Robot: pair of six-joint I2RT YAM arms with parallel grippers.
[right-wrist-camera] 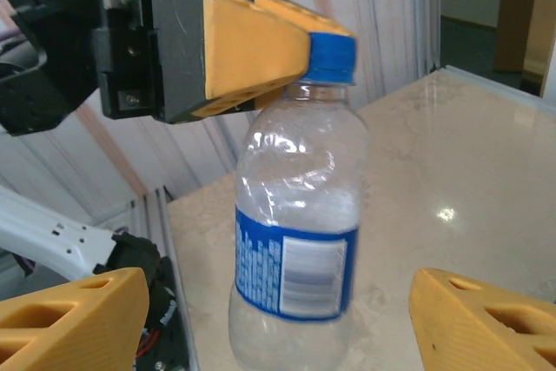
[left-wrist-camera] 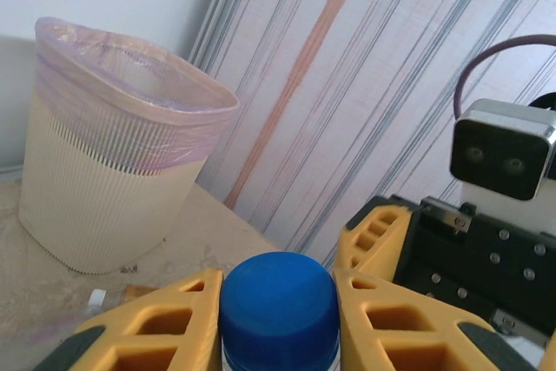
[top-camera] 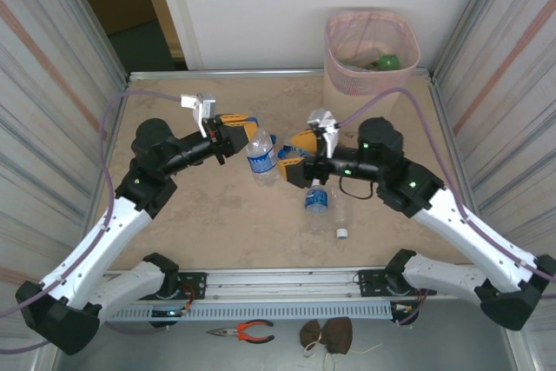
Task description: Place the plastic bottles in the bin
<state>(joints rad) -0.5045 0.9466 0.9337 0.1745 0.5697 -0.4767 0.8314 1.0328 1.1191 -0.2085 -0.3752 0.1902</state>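
Observation:
A clear plastic bottle (top-camera: pixel 261 159) with a blue label hangs upright over the table's middle. My left gripper (top-camera: pixel 254 130) is shut on its blue cap (left-wrist-camera: pixel 278 301), which sits squeezed between the yellow fingers (left-wrist-camera: pixel 395 319). In the right wrist view the bottle (right-wrist-camera: pixel 295 241) stands between my right gripper's (right-wrist-camera: pixel 280 288) fingers (right-wrist-camera: pixel 74 319), which are spread wide on either side without touching it. My right gripper (top-camera: pixel 280 152) is open. Several more bottles (top-camera: pixel 317 200) lie flat on the table below it. The beige bin (top-camera: pixel 369 54) with a pink liner stands at the back right.
A green bottle (top-camera: pixel 388 62) lies inside the bin. Striped cloth curtains (top-camera: pixel 52 58) close in the table on both sides. The clear lying bottle's white cap (top-camera: pixel 341 233) points toward the near rail. The bin (left-wrist-camera: pixel 104 188) shows ahead in the left wrist view.

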